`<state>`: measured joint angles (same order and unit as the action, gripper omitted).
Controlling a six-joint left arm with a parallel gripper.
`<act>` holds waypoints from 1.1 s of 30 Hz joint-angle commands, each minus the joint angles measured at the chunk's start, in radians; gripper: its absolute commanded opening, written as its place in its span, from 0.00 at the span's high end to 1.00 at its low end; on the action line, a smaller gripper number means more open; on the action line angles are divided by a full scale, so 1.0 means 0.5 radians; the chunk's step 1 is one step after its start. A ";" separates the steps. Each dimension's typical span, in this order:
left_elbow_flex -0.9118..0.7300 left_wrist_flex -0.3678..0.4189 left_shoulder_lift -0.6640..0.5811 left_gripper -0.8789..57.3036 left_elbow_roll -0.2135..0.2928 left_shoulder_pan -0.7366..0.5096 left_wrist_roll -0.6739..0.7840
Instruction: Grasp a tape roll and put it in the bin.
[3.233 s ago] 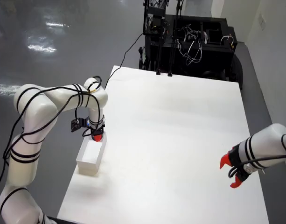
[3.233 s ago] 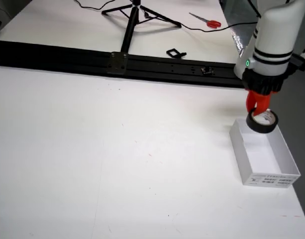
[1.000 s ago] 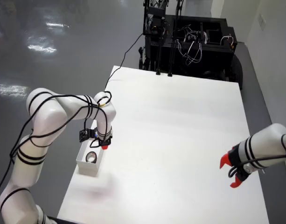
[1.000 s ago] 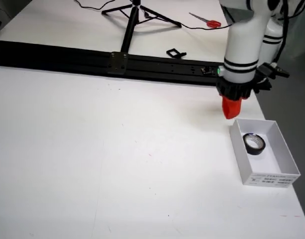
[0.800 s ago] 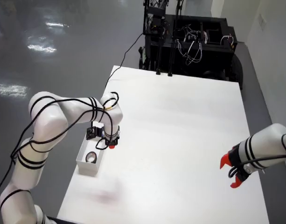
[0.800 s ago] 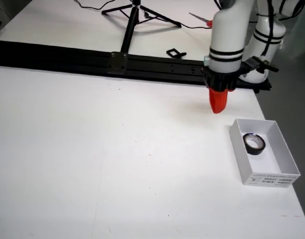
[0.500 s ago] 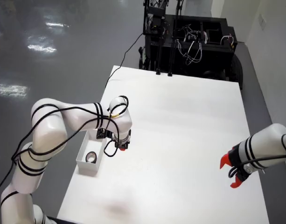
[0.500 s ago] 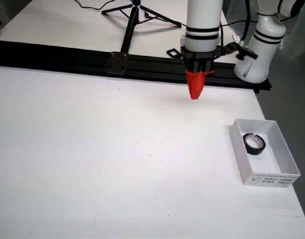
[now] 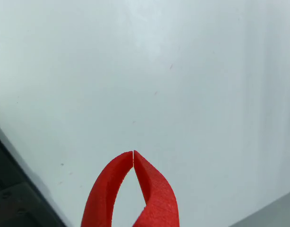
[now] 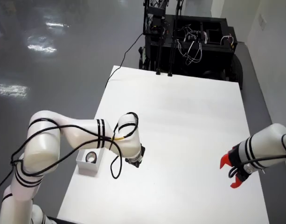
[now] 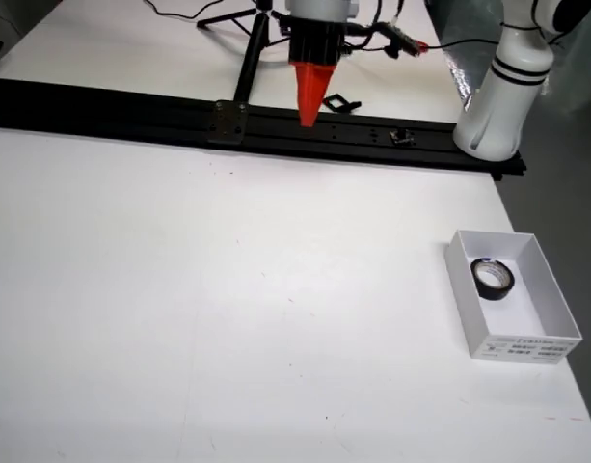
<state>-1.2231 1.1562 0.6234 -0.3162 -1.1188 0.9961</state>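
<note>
The view that rides on the gripper shows my red gripper (image 9: 133,152) shut, its tips touching with nothing between them, over bare white table. From above, the red gripper (image 10: 228,173) hangs at the table's right edge, far from the bin. In the side view the gripper (image 11: 308,120) points down as a closed red wedge over the black rail. A black tape roll (image 11: 492,278) lies inside the white bin (image 11: 522,345) at the right. From above, the roll (image 10: 91,157) shows in the bin (image 10: 87,171) near the left edge.
A second white arm (image 10: 87,133) reaches over the table beside the bin in the view from above. A black rail (image 11: 131,111) runs along the table's far edge in the side view, with a white arm base (image 11: 496,106) at its right end. A black equipment rack (image 10: 194,39) stands behind the table.
</note>
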 commanded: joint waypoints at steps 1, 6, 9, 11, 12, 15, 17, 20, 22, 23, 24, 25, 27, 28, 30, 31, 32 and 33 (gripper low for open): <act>0.050 -0.116 -0.148 0.99 -0.015 -0.441 -0.332; 0.050 -0.143 -0.207 0.99 -0.003 -0.527 -0.486; 0.050 -0.150 -0.240 0.99 0.013 -0.573 -0.538; 0.050 -0.171 -0.271 0.99 0.028 -0.606 -0.578; 0.050 -0.180 -0.286 0.99 0.049 -0.619 -0.602; 0.044 -0.186 -0.345 0.99 0.129 -0.640 -0.682; 0.044 -0.168 -0.375 0.99 0.215 -0.640 -0.759; 0.035 -0.140 -0.437 0.99 0.375 -0.612 -0.876; 0.020 -0.119 -0.486 0.99 0.411 -0.606 -0.912; 0.010 -0.113 -0.510 0.99 0.415 -0.606 -0.931; -0.002 -0.110 -0.538 0.99 0.415 -0.612 -0.958; -0.014 -0.107 -0.566 0.99 0.415 -0.619 -0.986; -0.033 -0.097 -0.606 0.99 0.442 -0.622 -1.032; -0.042 -0.094 -0.621 0.99 0.470 -0.619 -1.063; -0.054 -0.054 -0.645 0.99 0.510 -0.609 -1.087; -0.060 -0.036 -0.652 0.99 0.513 -0.603 -1.081; -0.069 -0.021 -0.661 0.99 0.522 -0.597 -1.072; -0.076 -0.005 -0.667 0.99 0.531 -0.588 -1.060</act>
<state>-1.2153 1.0941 0.4097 -0.1746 -1.4053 0.5994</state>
